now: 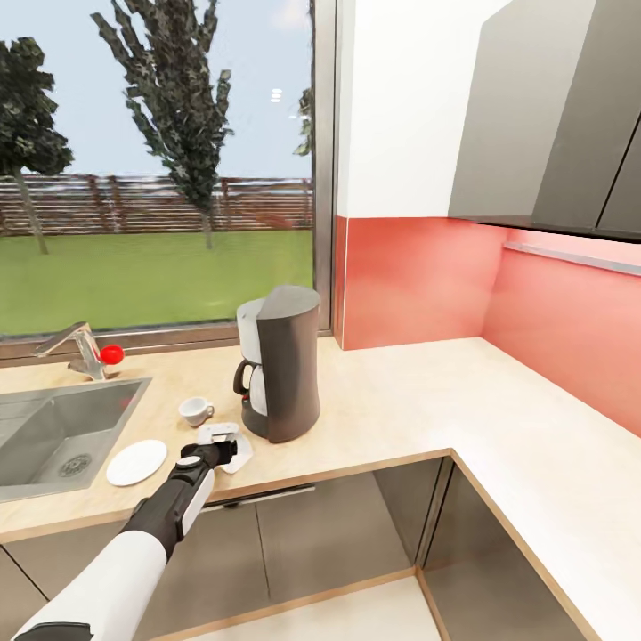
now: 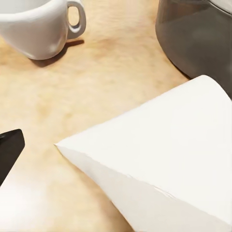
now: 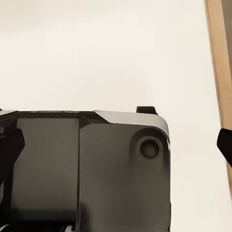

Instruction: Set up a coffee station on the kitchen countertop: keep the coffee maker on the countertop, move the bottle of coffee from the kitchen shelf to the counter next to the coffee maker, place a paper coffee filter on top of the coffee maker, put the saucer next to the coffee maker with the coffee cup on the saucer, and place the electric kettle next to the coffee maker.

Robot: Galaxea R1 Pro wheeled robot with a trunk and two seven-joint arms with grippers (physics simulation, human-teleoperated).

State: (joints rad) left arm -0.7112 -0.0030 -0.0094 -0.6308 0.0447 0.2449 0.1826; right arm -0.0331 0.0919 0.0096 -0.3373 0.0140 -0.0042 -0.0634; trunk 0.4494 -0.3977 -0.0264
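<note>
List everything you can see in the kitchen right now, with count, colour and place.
coffee maker: one, dark grey, on the countertop by the window
cup: one, white, left of the coffee maker
saucer: one, white, near the sink
filter: one, white, lying on the countertop in front of the coffee maker
sink: one, steel, far left
tap: one, steel with red knob, behind the sink
left gripper: one, black and white, at the filter; jaws' state unclear

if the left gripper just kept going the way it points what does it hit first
Probably the paper filter, lying on the countertop right ahead of the left gripper; beyond it stands the coffee maker. Depth is unclear.
</note>
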